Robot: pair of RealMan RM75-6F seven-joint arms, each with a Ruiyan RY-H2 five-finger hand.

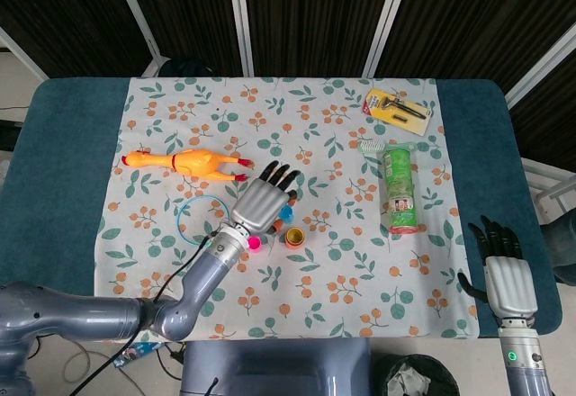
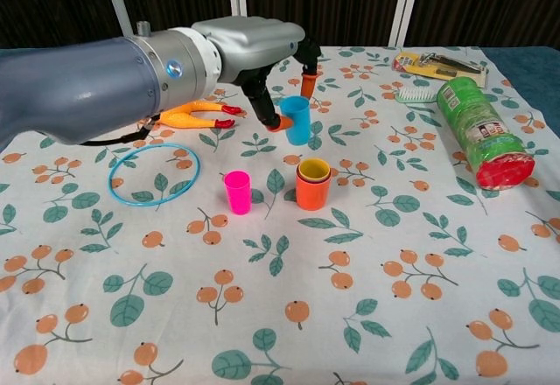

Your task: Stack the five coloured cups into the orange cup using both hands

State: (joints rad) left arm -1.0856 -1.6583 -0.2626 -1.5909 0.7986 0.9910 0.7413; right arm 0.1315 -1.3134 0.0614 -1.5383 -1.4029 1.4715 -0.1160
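Aloft, blue cup (image 2: 296, 119) in left hand (image 2: 254, 45), just beyond orange cup (image 2: 312, 184).

The left hand (image 2: 262, 48) has a smooth, satin metal-look shell with a soft sheen, and its dark fingers end in matt orange rubbery fingertips (image 2: 308, 79). Between them sits a blue cup (image 2: 296, 120) of smooth, slightly glossy plastic. Just below the hand, the pink cup (image 2: 237, 192) and the orange cup (image 2: 312, 188) with a yellow cup (image 2: 313, 171) nested inside show the same smooth plastic finish. All rest on a matt woven tablecloth (image 2: 411, 254) printed with leaves and berries. Behind the hand lies a glossy rubber chicken (image 2: 197, 115); far to its right, a shiny clear-green plastic bottle (image 2: 477, 133) with a paper label.
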